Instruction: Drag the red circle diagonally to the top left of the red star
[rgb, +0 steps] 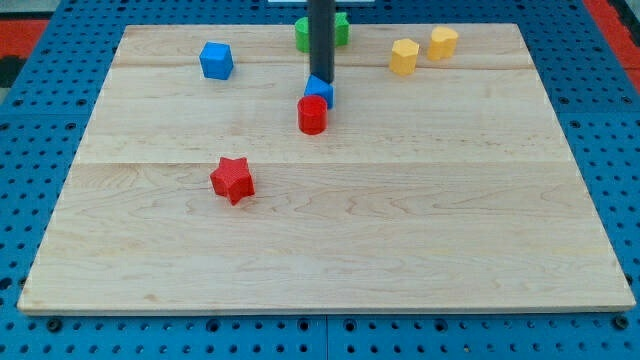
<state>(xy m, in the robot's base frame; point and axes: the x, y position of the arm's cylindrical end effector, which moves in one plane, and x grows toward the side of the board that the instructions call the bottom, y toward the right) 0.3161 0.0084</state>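
Camera view, single frame; item: wooden counter (400, 230) bearing eight small blocks, arm working above it.

Rod: dark, upright, coming down from the view's top. My tip (320, 78) is sitting at the top edge of a small blue block (320, 92), above the red circle. No jaws are fitted to this arm, so there is no open or closed state to report; the rod is only pushing.

Task items: the red circle (312, 115) is standing just below that blue block, touching or nearly touching it, near the counter's middle toward the top. The red star (232, 180) is lying well apart from it, lower and toward the view's left.

Other stock: blue cube (215, 60) at upper left; two green blocks (340, 28) partly hidden behind the rod; two yellow blocks (404, 56) (443, 42) at upper right.

Progress, as judged: the circle is sitting to the star's upper right, not its upper left, so the drag is looking undone. Remaining: carrying the circle leftward until it is resting diagonally above-left of the star, with the tip first getting round to the circle's right side.
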